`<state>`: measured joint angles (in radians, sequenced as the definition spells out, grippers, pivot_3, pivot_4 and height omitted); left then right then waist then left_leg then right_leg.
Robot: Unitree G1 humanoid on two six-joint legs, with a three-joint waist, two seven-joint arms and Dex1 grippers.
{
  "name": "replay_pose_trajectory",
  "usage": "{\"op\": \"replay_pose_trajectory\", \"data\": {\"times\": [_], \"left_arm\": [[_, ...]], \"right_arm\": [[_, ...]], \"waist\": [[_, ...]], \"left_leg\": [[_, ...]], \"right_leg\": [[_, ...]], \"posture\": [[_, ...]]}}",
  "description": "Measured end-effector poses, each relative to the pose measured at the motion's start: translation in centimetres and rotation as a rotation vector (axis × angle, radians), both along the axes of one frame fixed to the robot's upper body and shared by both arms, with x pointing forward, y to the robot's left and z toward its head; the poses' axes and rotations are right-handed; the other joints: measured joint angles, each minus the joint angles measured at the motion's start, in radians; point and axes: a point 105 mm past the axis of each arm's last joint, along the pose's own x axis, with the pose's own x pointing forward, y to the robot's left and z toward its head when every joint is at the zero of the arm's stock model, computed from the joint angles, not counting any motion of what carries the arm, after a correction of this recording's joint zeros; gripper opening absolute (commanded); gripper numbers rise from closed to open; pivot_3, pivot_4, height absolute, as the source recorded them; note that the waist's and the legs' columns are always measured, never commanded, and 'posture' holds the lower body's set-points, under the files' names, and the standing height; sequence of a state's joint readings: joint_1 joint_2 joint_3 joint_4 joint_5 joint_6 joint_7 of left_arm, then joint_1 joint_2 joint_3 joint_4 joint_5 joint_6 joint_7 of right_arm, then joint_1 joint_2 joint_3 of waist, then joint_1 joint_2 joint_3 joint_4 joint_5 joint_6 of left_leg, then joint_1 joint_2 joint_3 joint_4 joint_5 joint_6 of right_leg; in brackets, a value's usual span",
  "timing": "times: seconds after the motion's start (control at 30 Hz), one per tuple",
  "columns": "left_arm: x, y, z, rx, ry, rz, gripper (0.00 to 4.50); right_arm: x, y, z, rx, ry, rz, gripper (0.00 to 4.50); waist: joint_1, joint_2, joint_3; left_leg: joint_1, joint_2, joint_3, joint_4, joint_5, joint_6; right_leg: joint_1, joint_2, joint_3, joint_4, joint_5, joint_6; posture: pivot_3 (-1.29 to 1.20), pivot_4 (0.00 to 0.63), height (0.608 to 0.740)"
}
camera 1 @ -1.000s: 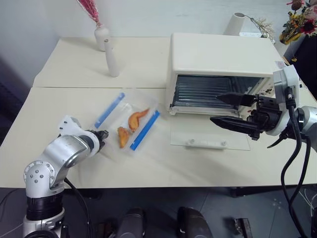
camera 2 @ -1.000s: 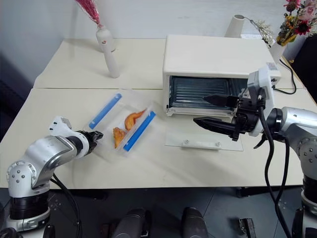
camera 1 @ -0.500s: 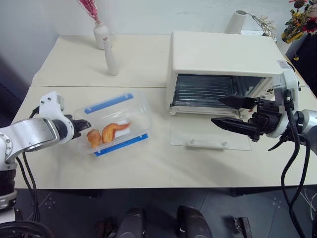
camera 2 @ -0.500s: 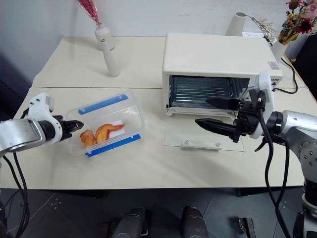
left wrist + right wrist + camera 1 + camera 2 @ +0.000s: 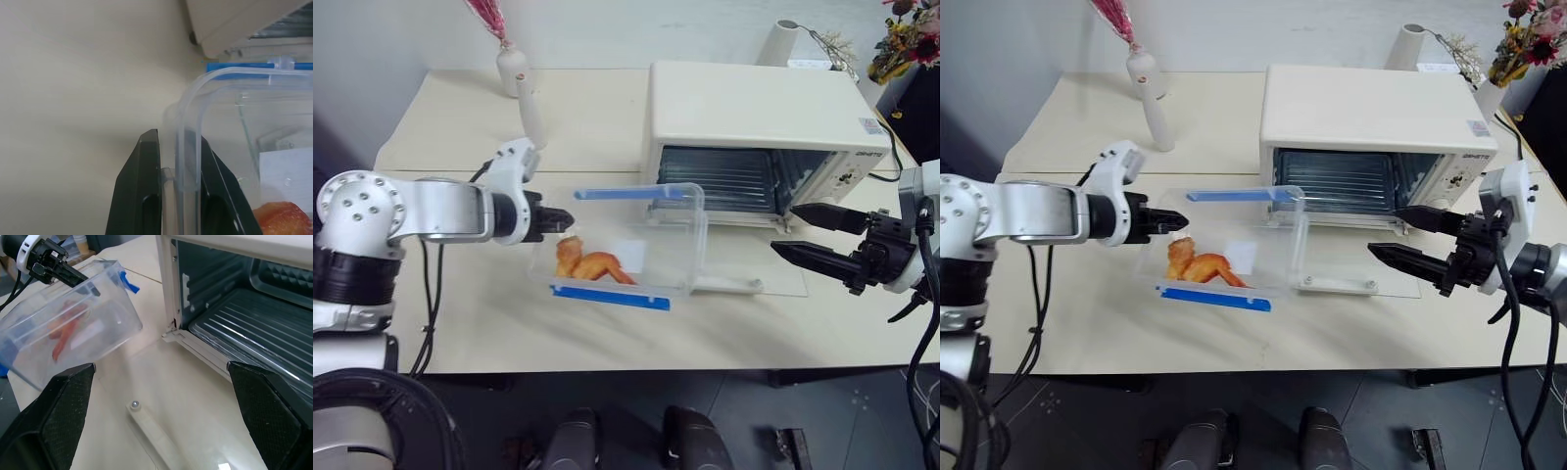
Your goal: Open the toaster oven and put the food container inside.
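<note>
Clear food container (image 5: 626,250) pinched by left hand (image 5: 553,220); oven label unreadable.

a cream table (image 5: 460,323) made of two tops pushed together, a seam running across between them. the toaster oven (image 5: 759,122) stands on it at the right, its glass door (image 5: 744,279) folded down flat on the surface. two white vases (image 5: 514,69) stand near the far left, a third (image 5: 781,44) behind the oven.
</note>
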<state>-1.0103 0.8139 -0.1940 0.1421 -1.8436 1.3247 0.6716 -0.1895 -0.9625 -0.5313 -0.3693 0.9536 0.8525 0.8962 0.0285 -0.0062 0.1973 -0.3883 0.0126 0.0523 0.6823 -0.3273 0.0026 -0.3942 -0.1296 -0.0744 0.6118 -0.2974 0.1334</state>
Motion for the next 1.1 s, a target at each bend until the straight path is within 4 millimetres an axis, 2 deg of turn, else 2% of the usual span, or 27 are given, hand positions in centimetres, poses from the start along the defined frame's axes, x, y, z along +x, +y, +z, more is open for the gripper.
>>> {"op": "replay_pose_trajectory", "data": {"times": [0.27, 0.43, 0.6, 0.67, 1.03, 1.1], "left_arm": [[1.5, -6.3, -0.7, 0.048, 0.013, -0.153, 0.29], [2.4, -8.7, -0.8, 0.066, 0.010, -0.220, 0.29], [3.3, -11.0, -2.1, 0.063, 0.045, -0.206, 0.29], [3.5, -12.3, -1.7, 0.046, 0.044, -0.195, 0.29], [4.4, -13.8, -1.9, 0.024, 0.047, -0.052, 0.29], [4.5, -13.8, -1.8, 0.023, 0.044, -0.035, 0.99]], "right_arm": [[-1.3, -1.4, -0.2, -0.017, -0.008, -0.088, 4.50], [-2.0, -2.6, -0.6, -0.018, 0.007, -0.146, 4.50], [-2.2, -3.0, -0.7, -0.019, 0.006, -0.173, 4.50], [-2.2, -3.0, -0.5, -0.018, -0.002, -0.179, 4.50], [-2.2, -2.8, -0.3, -0.018, -0.017, -0.175, 4.50], [-2.2, -2.8, -0.3, -0.017, -0.017, -0.176, 4.50]], "waist": [[0.001, -0.001, 0.001], [0.000, -0.001, 0.001], [0.001, -0.002, 0.001], [0.011, -0.002, 0.001], [0.047, -0.002, 0.001], [0.049, -0.002, 0.001]], "left_leg": [[0.000, 0.000, 0.002, 0.000, 0.000, 0.000], [0.000, 0.000, 0.003, 0.000, 0.000, 0.000], [0.000, 0.000, 0.003, 0.000, 0.000, 0.000], [0.000, 0.000, 0.003, 0.000, 0.001, 0.001], [0.000, -0.003, 0.003, 0.002, 0.002, 0.004], [0.000, -0.003, 0.003, 0.002, 0.002, 0.004]], "right_leg": [[0.000, 0.000, 0.000, -0.001, 0.000, 0.000], [0.000, 0.001, 0.000, -0.002, 0.000, 0.001], [0.000, 0.000, 0.000, -0.002, 0.000, 0.001], [0.000, 0.000, 0.000, -0.002, 0.001, 0.002], [0.002, -0.003, 0.000, -0.003, 0.002, 0.005], [0.002, -0.003, 0.000, -0.003, 0.002, 0.005]], "posture": [[0.00, 0.150, 0.740], [0.00, 0.150, 0.740], [0.00, 0.150, 0.740], [0.00, 0.150, 0.740], [0.00, 0.150, 0.740], [0.00, 0.150, 0.740]]}}
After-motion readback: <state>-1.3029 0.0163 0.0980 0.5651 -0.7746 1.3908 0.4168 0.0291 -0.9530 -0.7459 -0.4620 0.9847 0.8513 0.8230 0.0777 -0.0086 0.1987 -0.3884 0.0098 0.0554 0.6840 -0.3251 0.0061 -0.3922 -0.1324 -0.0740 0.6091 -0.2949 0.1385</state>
